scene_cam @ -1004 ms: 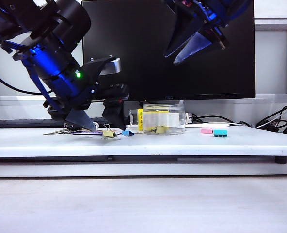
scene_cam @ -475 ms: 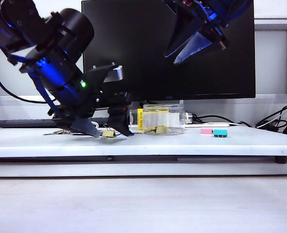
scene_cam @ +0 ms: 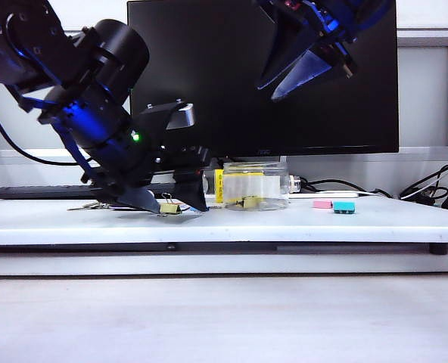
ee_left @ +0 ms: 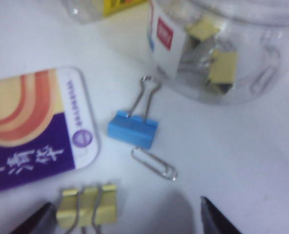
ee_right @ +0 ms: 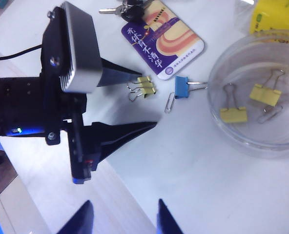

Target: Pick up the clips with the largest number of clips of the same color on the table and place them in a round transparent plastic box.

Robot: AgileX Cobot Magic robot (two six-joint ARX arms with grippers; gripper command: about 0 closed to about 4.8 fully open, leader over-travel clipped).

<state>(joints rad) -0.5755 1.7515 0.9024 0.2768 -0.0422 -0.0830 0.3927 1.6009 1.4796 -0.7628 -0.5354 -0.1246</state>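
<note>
One pale-yellow clip lies on the white table, beside a card. My left gripper is open and low over the table. Its two fingertips stand either side of this clip, which lies close to one fingertip and is not gripped. The round transparent plastic box stands just beyond, with two yellow clips lying inside it. From above, the left gripper straddles the lone clip. My right gripper hangs high over the box, open and empty.
A blue clip and a silver paper clip lie between the yellow clip and the box. A purple-and-orange card with keys lies nearby. A pink clip and a blue clip lie right of the box, before a monitor.
My left gripper has sunk toward the table and shifted right, so its open fingers now flank the yellow clip. The right arm has not moved.
</note>
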